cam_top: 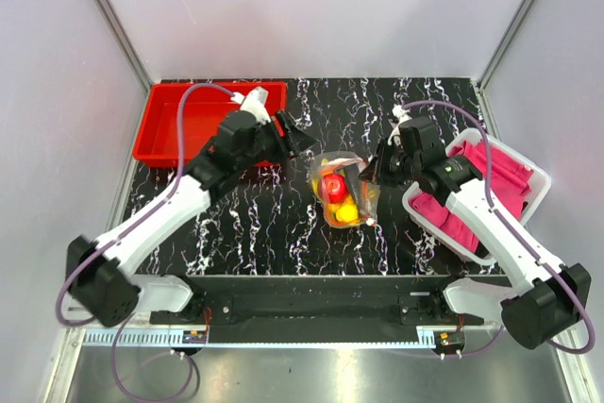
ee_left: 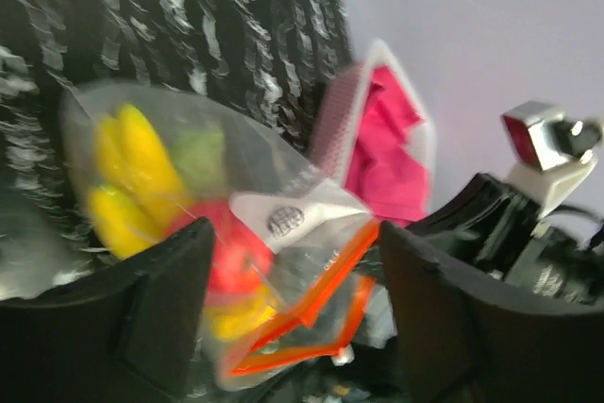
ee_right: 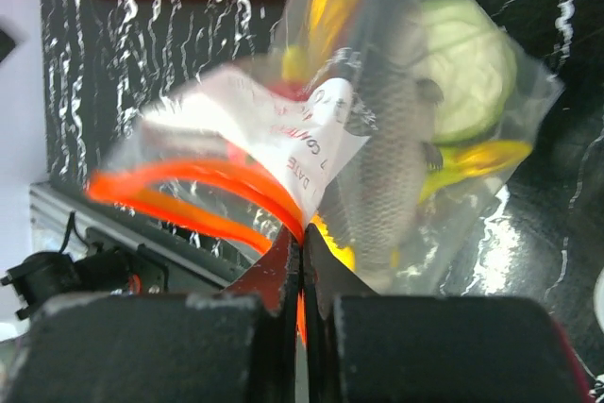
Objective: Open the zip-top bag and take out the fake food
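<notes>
Clamping zip-top bag (cam_top: 342,197) by its rightward mouth is the right claw (ee_right: 302,250); left claw (ee_left: 294,238) gapes empty.

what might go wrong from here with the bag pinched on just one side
1. The right gripper pinches only a thin bit of the orange zip strip; a hard pull could slip it free.
2. The left gripper is open and holds nothing, so pulling now may drag the whole zip-top bag rather than widen its mouth.
3. The mouth looks partly open, so tilting the bag could spill the fake food.
</notes>
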